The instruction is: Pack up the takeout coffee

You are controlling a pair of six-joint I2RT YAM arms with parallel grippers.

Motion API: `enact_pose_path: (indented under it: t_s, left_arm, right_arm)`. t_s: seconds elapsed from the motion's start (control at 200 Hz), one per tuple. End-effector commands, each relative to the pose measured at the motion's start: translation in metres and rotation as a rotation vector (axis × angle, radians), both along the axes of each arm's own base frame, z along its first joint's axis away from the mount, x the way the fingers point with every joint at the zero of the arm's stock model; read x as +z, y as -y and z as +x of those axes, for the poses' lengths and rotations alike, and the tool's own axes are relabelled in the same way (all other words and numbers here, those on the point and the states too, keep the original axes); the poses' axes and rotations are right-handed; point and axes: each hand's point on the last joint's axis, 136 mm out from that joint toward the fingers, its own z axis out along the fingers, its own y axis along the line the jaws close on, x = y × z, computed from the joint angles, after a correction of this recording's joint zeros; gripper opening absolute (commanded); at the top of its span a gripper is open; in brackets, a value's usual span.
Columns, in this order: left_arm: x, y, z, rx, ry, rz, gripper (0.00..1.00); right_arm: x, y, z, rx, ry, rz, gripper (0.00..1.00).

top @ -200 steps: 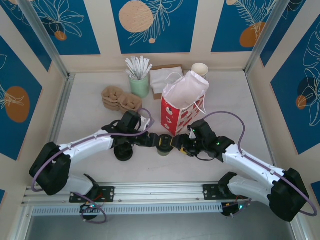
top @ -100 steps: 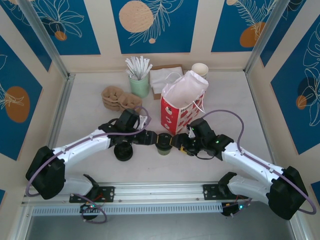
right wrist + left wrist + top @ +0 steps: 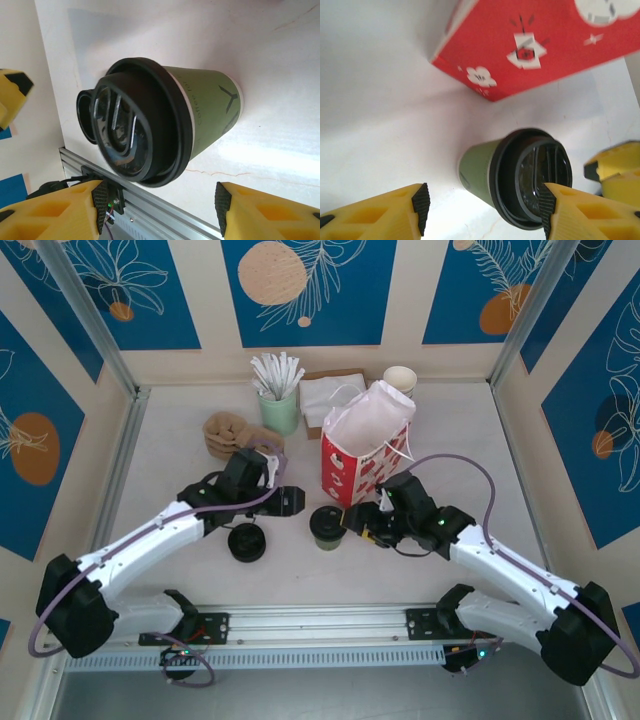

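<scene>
Blue floral panels close in the pale surface [image 3: 460, 450], where the takeout coffee [image 3: 325, 527] stands upright just in front of the near corner of the red-and-white bag [image 3: 365, 452], not touching it. A loose black lid [image 3: 246, 542] lies flat to its left. A second ago both arms met at the cup, one on each side. Now the left arm [image 3: 160, 535] has drawn back and away to the left, leaving a clear stretch of surface between its jaws and the cup. The left wrist view shows the left jaws spread wide and empty, the cup ahead of their yellow fingertips [image 3: 420, 200]. The right arm [image 3: 500, 560] has hardly shifted. Its jaws sit close by the cup's right side, also parted and gripping nothing, with the cup lying beyond the fingertips [image 3: 100, 200] in the right wrist view. At the back, the cardboard carriers [image 3: 232, 432], the stick holder [image 3: 279, 408], the napkins [image 3: 325, 392] and the white cup [image 3: 400, 379] stand as before.
</scene>
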Motion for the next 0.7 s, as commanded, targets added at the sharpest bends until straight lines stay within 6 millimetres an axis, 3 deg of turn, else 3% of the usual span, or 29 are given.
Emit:
enact_pose_path:
  t_s: [0.0, 0.23, 0.315, 0.485, 0.695]
  left_arm:
    - [0.025, -0.036, 0.025, 0.184, 0.104, 0.051, 0.63]
    - [0.037, -0.084, 0.062, 0.453, 0.188, -0.005, 0.67]
    - [0.031, -0.102, 0.074, 0.56, 0.163, -0.032, 0.67]
    - [0.02, -0.121, 0.096, 0.681, 0.128, -0.092, 0.68]
    - [0.002, -0.134, 0.119, 0.775, 0.065, -0.133, 0.67]
  right_arm:
    - [0.018, 0.01, -0.006, -0.011, 0.028, -0.013, 0.61]
    - [0.045, 0.029, -0.014, -0.048, 0.092, -0.004, 0.61]
    - [0.056, 0.034, -0.015, -0.049, 0.121, 0.0, 0.6]
    - [0.077, 0.044, -0.015, -0.046, 0.175, -0.007, 0.6]
    - [0.12, 0.052, -0.008, -0.022, 0.286, 0.022, 0.6]
